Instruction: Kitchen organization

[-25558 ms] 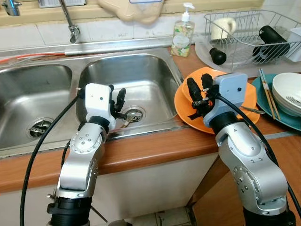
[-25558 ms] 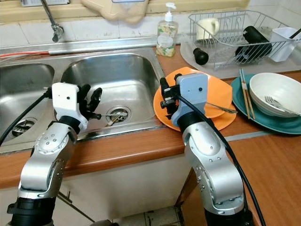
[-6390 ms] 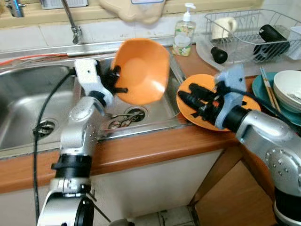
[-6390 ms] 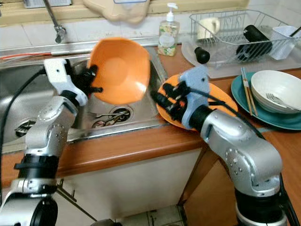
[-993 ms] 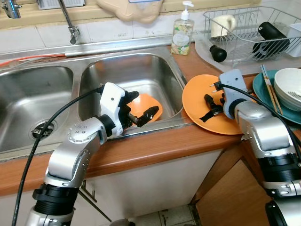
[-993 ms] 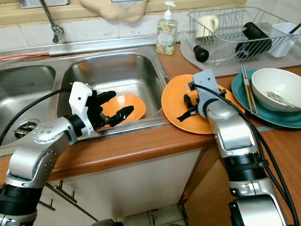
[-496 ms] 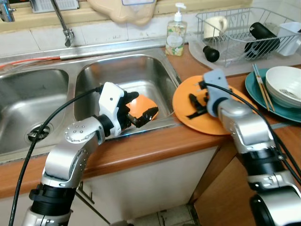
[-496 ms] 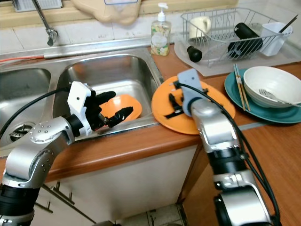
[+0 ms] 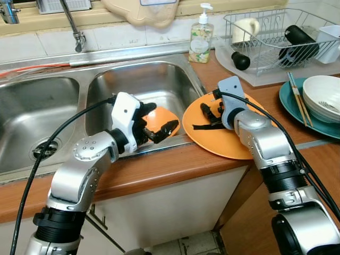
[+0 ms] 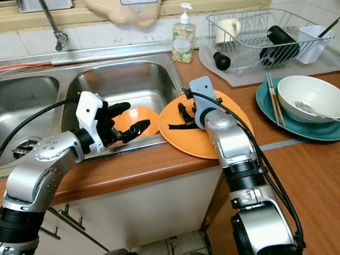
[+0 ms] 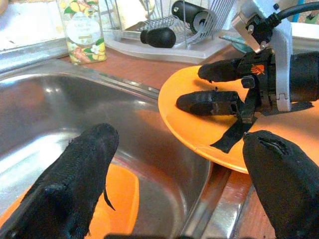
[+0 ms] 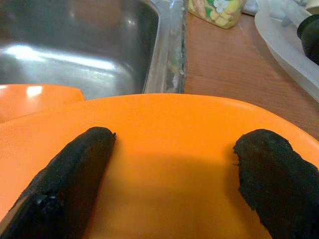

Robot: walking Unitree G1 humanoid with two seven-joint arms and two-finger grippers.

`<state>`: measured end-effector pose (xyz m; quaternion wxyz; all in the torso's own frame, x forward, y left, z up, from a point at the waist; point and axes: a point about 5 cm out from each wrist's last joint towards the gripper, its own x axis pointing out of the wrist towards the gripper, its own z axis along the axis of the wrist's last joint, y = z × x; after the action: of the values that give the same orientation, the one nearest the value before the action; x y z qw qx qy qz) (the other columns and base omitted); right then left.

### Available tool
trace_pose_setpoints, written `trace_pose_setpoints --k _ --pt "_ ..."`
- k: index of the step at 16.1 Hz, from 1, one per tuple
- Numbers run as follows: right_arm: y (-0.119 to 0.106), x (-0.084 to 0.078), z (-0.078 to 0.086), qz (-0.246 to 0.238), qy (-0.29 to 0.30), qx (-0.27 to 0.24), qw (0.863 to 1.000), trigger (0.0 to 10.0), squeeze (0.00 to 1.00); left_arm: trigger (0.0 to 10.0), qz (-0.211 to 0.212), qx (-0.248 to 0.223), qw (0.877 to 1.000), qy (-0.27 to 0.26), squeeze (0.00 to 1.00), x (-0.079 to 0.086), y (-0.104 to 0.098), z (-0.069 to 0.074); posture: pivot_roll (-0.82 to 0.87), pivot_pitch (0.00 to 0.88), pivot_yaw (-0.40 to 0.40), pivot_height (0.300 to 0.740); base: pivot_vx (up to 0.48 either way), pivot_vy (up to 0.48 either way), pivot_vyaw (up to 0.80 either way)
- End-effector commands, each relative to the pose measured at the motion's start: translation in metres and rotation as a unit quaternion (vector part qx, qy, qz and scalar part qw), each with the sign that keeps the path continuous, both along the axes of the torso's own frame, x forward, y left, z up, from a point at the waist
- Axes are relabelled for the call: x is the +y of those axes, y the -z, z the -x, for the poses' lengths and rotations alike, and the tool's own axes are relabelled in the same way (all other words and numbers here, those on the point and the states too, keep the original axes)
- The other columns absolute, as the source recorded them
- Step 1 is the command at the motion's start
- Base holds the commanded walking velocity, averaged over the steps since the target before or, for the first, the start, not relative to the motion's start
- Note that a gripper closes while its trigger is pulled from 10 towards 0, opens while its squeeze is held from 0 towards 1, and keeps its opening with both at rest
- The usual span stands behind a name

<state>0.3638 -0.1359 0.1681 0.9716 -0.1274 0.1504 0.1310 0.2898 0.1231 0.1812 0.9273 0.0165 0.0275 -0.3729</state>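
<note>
Now, right tool spread apart over orange plate, left tool splayed above orange bowl in sink

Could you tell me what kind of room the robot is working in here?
Most likely a home kitchen, at the washing-up counter. A double steel sink is set into a wooden counter, a soap bottle stands behind it, and a wire dish rack holds washed items.
</note>
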Motion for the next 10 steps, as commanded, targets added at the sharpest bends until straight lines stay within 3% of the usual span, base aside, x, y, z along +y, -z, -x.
trace_pose_setpoints --k 1,4,8,10 --pt "0.01 -0.012 0.001 0.007 0.017 0.019 1.0 10.0 0.0 10.0 -0.002 -0.003 1.0 -0.008 0.0 0.002 -0.001 -0.002 -0.15 0.0 0.078 0.74 0.0 0.0 0.0" --pt "0.005 -0.027 -0.005 0.005 0.05 0.002 0.999 10.0 0.0 10.0 -0.001 -0.004 1.0 -0.008 0.0 0.001 -0.001 -0.004 -0.16 0.0 0.083 0.74 0.0 0.0 0.0" --pt "-0.032 -0.031 -0.002 -0.123 0.015 -0.054 0.991 10.0 0.0 10.0 0.001 -0.006 1.0 -0.008 0.0 0.0 -0.002 -0.005 -0.15 0.0 0.079 0.74 0.0 0.0 0.0" --pt "-0.041 -0.042 0.006 -0.155 0.02 -0.057 0.986 10.0 0.0 10.0 0.006 -0.002 1.0 -0.006 0.0 -0.001 -0.002 -0.005 -0.16 0.0 0.078 0.74 0.0 0.0 0.0"
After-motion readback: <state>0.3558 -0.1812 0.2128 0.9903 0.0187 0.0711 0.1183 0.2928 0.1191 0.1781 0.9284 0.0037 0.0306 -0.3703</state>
